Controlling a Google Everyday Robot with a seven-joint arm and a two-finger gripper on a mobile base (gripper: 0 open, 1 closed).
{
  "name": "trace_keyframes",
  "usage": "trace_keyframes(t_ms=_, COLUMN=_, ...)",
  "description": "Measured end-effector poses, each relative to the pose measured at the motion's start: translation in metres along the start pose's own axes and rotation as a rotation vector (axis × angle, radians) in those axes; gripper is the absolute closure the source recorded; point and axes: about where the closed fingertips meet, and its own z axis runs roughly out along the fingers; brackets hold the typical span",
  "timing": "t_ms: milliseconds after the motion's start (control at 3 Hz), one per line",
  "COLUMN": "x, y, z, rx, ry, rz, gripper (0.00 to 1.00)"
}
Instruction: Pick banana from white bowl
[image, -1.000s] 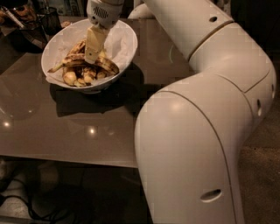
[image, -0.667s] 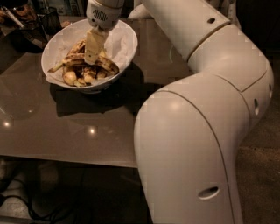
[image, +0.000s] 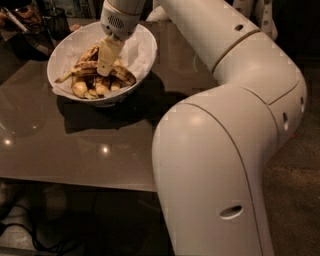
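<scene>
The white bowl (image: 146, 46) stands at the back left of the glossy brown table (image: 75, 145) and holds several bananas on a crinkled white lining. The banana (image: 80, 70), long and mottled dark brown, lies across the pile with its thin stem pointing left. My gripper (image: 105, 69) reaches down at a slant into the bowl from above and its tip rests on the middle of that banana. Shorter, yellower pieces (image: 95, 88) lie below it at the front of the bowl.
My arm's large white links (image: 220, 150) fill the right and front of the view and hang over the table's right side. Dark objects (image: 35, 17) stand behind the bowl at the far left. The table's front edge (image: 75, 182) runs along the lower left.
</scene>
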Motion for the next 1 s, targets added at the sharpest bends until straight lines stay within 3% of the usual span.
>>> trace_keyframes(t_ms=1000, x=0.008, y=-0.010, z=0.019, rx=-0.046, ry=-0.012, rz=0.018, gripper=0.46)
